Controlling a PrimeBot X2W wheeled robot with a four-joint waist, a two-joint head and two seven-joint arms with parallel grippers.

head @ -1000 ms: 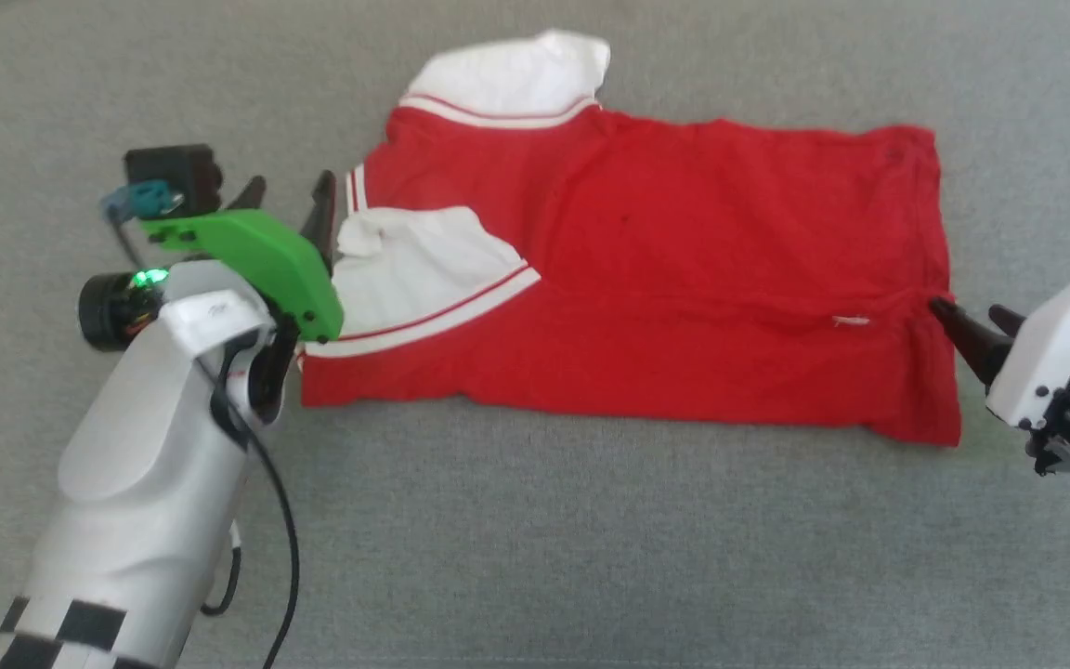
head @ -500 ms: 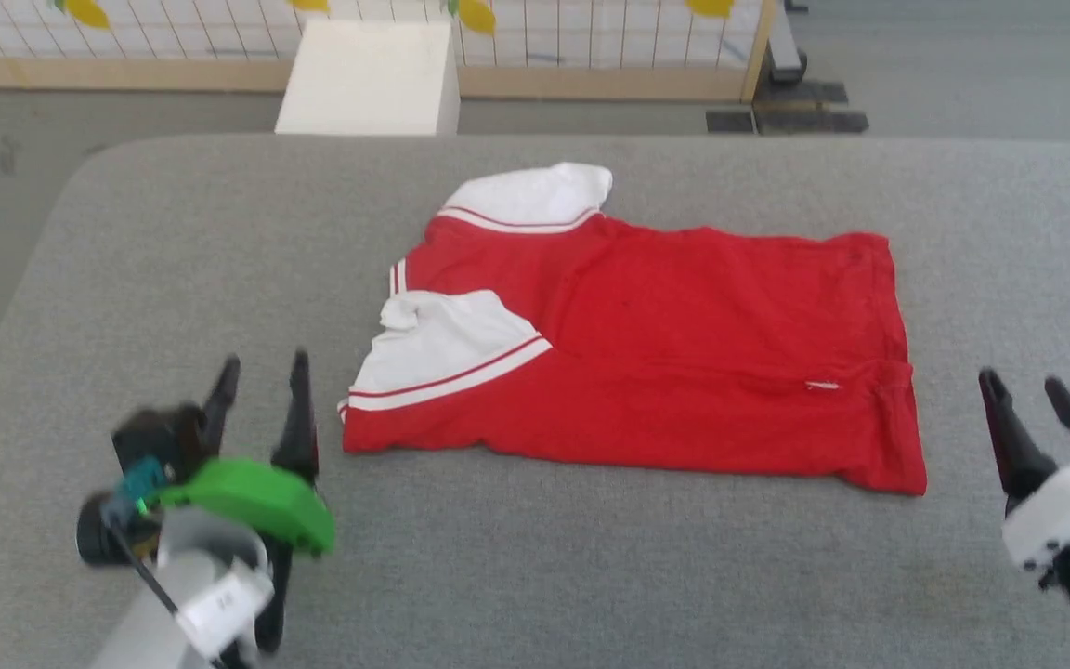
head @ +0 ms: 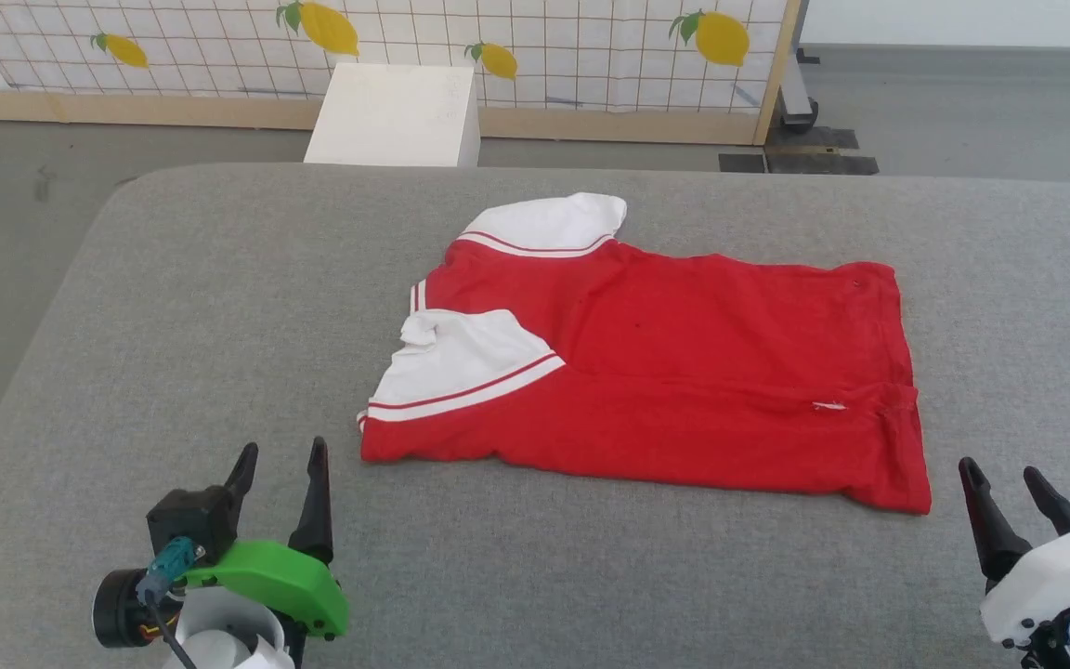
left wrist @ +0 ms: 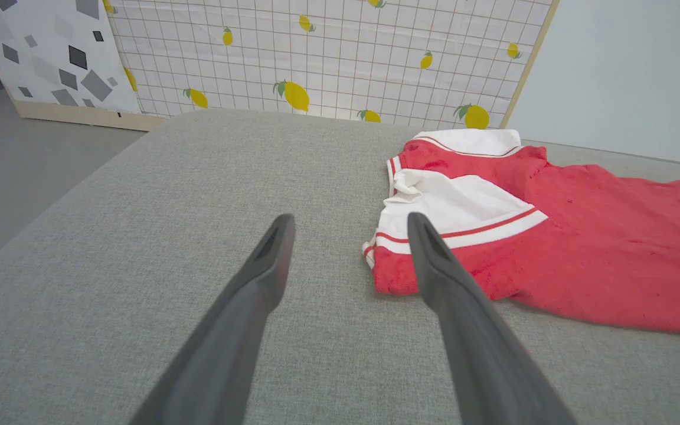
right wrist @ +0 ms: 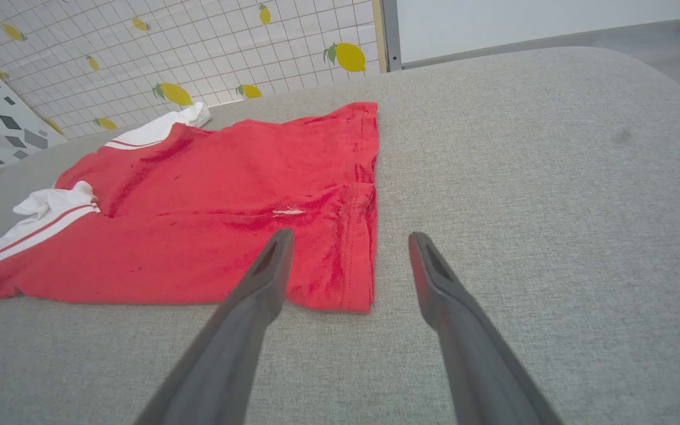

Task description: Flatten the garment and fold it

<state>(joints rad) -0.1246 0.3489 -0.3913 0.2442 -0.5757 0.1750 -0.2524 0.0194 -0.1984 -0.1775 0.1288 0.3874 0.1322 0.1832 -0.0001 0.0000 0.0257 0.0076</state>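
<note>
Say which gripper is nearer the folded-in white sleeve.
Left: the left gripper is near the sleeve, off the shirt; the right gripper is past the hem, opposite end.

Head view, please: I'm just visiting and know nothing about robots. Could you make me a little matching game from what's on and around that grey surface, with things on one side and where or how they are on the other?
Things:
1. garment
2. left claw
3. right claw
4. white box

Descriptions:
A. beyond the far edge of the grey surface, before the lemon-print screen
B. open, off the red hem end
C. lying flat, one white sleeve folded onto the red
D. open, off the white-sleeve end

Pairs: 1-C, 2-D, 3-B, 4-A.
</note>
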